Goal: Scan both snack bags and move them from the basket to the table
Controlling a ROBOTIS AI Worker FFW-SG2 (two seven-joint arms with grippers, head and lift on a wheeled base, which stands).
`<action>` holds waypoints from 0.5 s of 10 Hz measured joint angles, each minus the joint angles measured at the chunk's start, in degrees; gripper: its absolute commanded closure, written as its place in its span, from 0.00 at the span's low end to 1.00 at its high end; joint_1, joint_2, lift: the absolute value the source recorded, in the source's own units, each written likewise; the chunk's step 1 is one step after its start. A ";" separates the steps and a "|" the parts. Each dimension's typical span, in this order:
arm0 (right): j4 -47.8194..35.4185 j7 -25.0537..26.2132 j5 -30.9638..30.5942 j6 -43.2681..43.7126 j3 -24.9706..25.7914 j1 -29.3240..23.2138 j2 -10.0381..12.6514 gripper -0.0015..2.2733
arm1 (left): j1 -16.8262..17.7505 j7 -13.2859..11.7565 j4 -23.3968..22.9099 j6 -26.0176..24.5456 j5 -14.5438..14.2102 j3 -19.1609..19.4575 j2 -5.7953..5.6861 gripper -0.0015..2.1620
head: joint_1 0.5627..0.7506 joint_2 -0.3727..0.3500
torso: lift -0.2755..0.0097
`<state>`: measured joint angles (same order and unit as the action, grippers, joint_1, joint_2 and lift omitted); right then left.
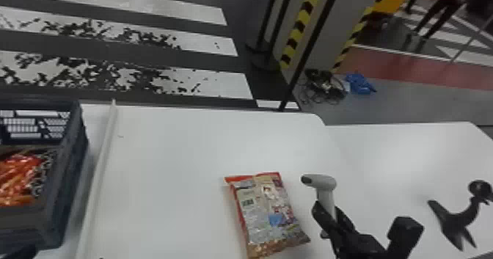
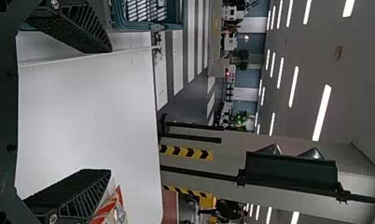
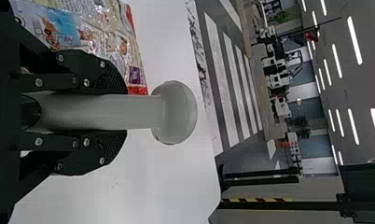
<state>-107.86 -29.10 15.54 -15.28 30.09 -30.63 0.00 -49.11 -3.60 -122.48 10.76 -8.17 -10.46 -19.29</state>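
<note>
Lying on the table (image 1: pixel 165 166) in the head view, one snack bag (image 1: pixel 271 218) is seemingly awaiting its scan, so the scanner (image 1: pixel 325 183) is needing aiming at the printed code (image 1: pixel 247 202); lettering is showing too small to read. An orange bag (image 1: pixel 16 174) is sitting in the basket (image 1: pixel 68 181). Left wrist view: the left gripper (image 2: pixel 111 111) is gaping wide, holding nothing. Right wrist view: the right gripper (image 3: pixel 126 112) is pinching the scanner's handle (image 3: pixel 92 112)
</note>
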 measured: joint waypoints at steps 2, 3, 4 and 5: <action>4.56 0.01 -0.80 1.41 0.39 1.97 -0.52 0.99 | -0.50 0.01 -0.28 0.00 0.26 0.04 0.04 0.03 | 0.70 0.03 | 0.62; 7.30 0.01 -1.43 2.71 0.40 3.10 -1.32 0.99 | -0.71 0.01 -0.48 0.00 0.36 0.04 0.04 0.03 | 0.70 0.03 | 0.62; 10.18 0.01 -2.20 4.27 0.40 4.30 -2.15 0.99 | -0.97 0.01 -0.66 0.00 0.51 0.03 0.04 0.03 | 0.70 0.03 | 0.62; 12.88 0.00 -2.90 6.00 0.39 5.44 -3.08 0.99 | -1.23 0.00 -0.80 0.00 0.70 0.03 0.04 0.03 | 0.70 0.03 | 0.62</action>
<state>-94.97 -29.10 12.64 -9.29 30.48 -25.19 -3.08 -50.34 -3.60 -123.27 10.76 -7.47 -10.43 -19.25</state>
